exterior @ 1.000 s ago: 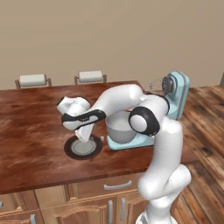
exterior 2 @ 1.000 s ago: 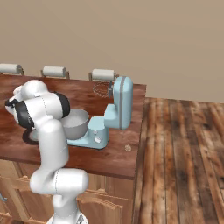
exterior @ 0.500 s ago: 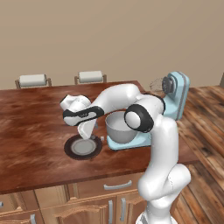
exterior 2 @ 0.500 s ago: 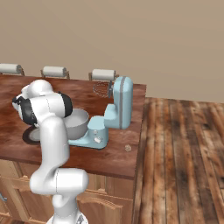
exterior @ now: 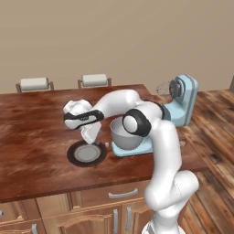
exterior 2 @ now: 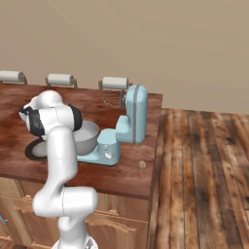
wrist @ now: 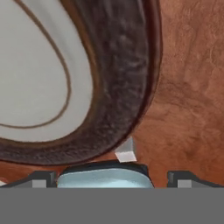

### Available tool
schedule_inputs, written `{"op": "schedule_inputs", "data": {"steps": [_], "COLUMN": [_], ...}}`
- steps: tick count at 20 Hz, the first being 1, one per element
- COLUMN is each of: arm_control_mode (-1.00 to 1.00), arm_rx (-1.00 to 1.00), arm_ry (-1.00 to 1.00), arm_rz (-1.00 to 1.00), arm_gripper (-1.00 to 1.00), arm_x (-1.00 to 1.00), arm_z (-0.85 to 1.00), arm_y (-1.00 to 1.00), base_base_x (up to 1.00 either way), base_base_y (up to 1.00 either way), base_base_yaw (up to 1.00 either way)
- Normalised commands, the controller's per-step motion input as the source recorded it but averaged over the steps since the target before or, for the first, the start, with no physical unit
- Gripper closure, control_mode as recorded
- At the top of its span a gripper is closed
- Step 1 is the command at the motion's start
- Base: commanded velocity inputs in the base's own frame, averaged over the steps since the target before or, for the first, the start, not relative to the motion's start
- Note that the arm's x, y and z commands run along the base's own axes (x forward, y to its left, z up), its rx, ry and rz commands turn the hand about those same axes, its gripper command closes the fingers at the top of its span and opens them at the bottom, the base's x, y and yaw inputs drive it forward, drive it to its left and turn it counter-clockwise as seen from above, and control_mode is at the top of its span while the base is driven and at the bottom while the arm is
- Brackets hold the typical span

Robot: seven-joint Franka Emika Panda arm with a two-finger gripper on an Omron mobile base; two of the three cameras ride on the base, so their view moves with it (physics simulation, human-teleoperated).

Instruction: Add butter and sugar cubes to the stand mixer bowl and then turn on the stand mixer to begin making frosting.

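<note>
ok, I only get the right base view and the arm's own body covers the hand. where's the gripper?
Observer: In the left base view the gripper points down at the right rim of the dark plate, just left of the stand mixer bowl.
Operator: holding anything?
Observer: No. In the hand view its fingertips stand wide apart with nothing clamped between them.
Operator: any sugar near it?
Observer: One sugar cube lies on the wooden counter, just outside the plate's rim and ahead of the open fingers.
</note>
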Motion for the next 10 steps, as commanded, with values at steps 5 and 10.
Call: {"op": "schedule_inputs", "data": {"steps": [5,10], "arm_control_mode": [-1.0,-1.0], "arm_rx": [-0.06,-0.01], "arm_ry": [0.09,0.0], "arm_rz": [0.0,0.02], "arm_gripper": [-1.0,-1.0], "arm_x": [0.12,0.15], "arm_z": [-0.22,-0.15], "arm_y": [0.0,0.0], "base_base_x": [0.0,0.0], "base_base_y": [0.0,0.0], "base_base_yaw": [0.0,0.0]}}
